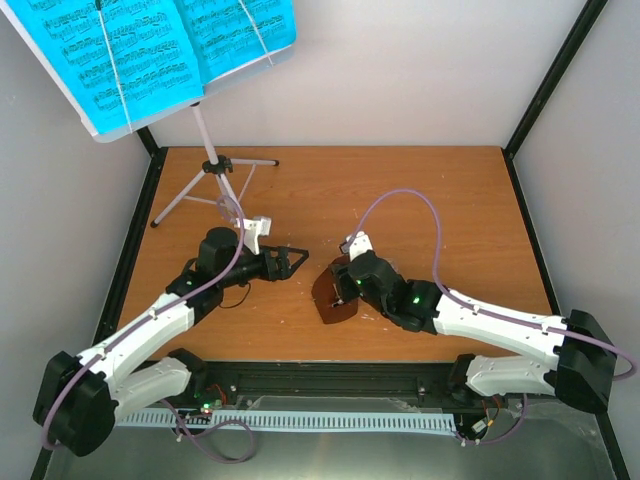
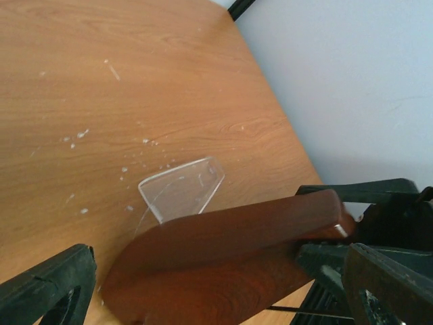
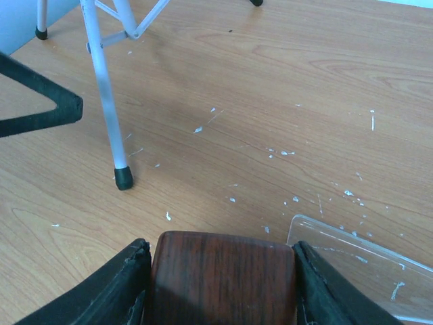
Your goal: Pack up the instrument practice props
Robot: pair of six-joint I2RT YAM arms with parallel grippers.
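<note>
Pinching the metronome (image 1: 335, 298) mid-frame in my right end effector (image 3: 220, 254), I hold the left end effector (image 1: 290, 262) spread beside it; the clear cover (image 2: 181, 189) lies loose on the surface (image 1: 400, 190), music stand (image 1: 215, 165) and cyan pages (image 1: 150, 50) unpacked upper left.

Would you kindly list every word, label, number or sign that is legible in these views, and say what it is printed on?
On the sheet-music pages: black staves and notes only; any title or wording is too small to read.
On the metronome: no label or number shows.
Nothing else in the three views carries legible text.
</note>
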